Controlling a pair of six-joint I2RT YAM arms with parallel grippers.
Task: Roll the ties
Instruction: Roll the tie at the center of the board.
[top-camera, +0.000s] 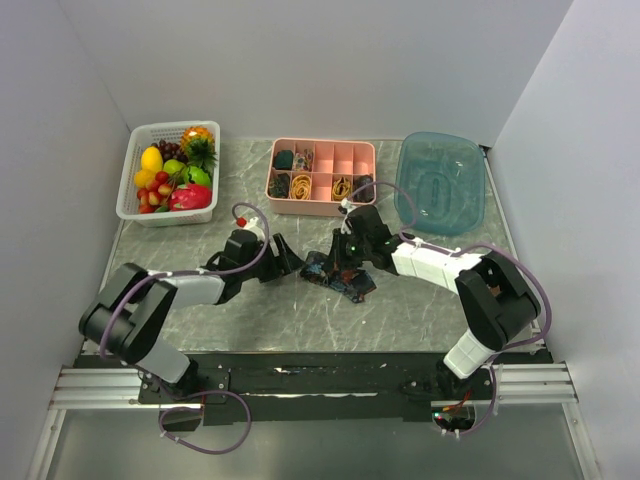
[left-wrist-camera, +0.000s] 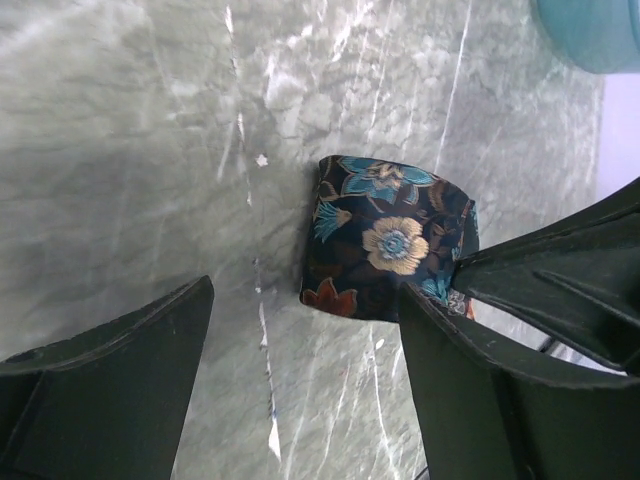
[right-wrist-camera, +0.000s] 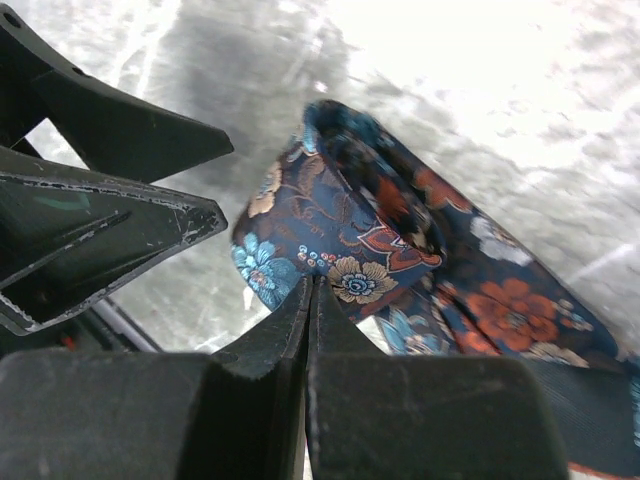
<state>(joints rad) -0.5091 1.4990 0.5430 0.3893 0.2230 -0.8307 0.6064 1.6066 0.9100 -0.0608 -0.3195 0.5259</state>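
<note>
One tie (top-camera: 335, 275), dark navy with blue, tan and red flowers, lies mid-table, one end coiled into a short roll (left-wrist-camera: 385, 240) and the rest trailing flat (right-wrist-camera: 520, 310). My right gripper (top-camera: 345, 258) is shut, its tips (right-wrist-camera: 312, 283) pinched on the edge of the roll. In the left wrist view its dark fingers (left-wrist-camera: 540, 270) reach the roll from the right. My left gripper (top-camera: 288, 262) stands just left of the tie, open (left-wrist-camera: 305, 325), with only bare table between its fingers (left-wrist-camera: 120, 390) and the roll just beyond them.
A white basket (top-camera: 135, 190) of toy fruit stands at the back left. A pink compartment tray (top-camera: 320, 209) holding rolled ties and yellow bands is at the back centre. A clear blue tub (top-camera: 440, 180) sits at the back right. White walls enclose the table.
</note>
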